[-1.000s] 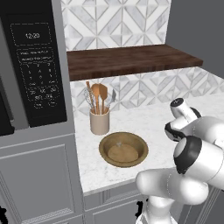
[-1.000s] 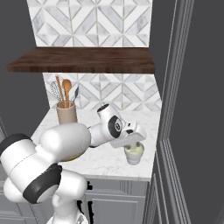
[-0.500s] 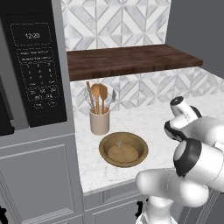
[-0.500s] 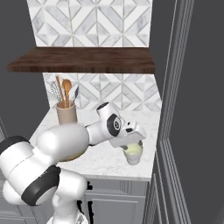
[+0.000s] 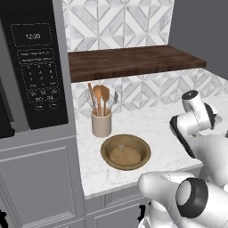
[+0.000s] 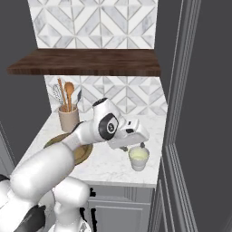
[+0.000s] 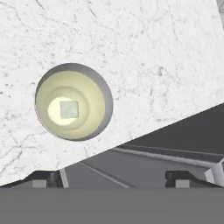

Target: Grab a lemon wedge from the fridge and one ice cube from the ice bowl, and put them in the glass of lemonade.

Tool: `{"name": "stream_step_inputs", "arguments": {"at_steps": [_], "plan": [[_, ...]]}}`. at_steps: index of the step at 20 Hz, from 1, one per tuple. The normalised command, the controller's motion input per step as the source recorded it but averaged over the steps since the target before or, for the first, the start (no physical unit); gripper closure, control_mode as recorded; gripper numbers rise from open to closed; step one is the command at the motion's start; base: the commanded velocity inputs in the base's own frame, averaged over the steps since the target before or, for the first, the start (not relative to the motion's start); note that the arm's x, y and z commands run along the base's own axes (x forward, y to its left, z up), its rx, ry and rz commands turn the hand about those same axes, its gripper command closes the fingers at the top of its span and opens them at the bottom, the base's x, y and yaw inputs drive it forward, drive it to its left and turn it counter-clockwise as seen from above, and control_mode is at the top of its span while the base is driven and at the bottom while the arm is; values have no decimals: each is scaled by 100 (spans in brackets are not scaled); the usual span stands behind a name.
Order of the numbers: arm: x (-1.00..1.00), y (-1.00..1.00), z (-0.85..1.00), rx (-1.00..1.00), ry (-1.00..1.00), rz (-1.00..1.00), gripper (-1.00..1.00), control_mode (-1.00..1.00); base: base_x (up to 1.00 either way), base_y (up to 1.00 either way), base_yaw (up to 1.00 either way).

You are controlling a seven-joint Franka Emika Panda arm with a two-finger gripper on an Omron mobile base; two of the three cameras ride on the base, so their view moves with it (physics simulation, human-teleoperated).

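Gripper [image 7: 111,177] now spread wide after being half-closed a sec ago, holding nothing, above pale yellow-filled round glass of lemonade [image 7: 73,101] upper left of hand view. Small square ice cube [image 7: 68,109] sits inside glass w/ liquid, so drop looks done; lemon wedge in glass: can't tell.

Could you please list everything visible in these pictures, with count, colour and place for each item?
glass of lemonade: one, pale yellow-green, on the counter near its front right edge, just below the gripper
ice cube: one, pale grey square, inside the glass
bowl: one, brown wooden, on the counter in front of the utensil holder
utensil holder: one, beige, near the backsplash, holding wooden spoons and a whisk
shelf: one, dark brown wood, on the wall above the counter
microwave: one, black, built in left of the counter
counter: one, white marble
fridge: one, dark grey, right of the counter
gripper: one, white with dark tips, open, above the glass
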Motion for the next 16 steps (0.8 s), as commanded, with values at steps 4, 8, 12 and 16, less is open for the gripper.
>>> {"name": "stream_step_inputs", "arguments": {"at_steps": [4, 8, 12, 16], "plan": [[-27, 77, 62, 22, -39, -11, -100, -100, 0, 0, 0], [-34, 95, 55, 24, -44, -10, -100, -100, 0, 0, 0], [-64, 73, 26, 20, -24, -4, -100, -100, 0, 0, 0], [-81, 45, 20, 16, -5, 0, -100, -100, 0, 0, 0]]}}
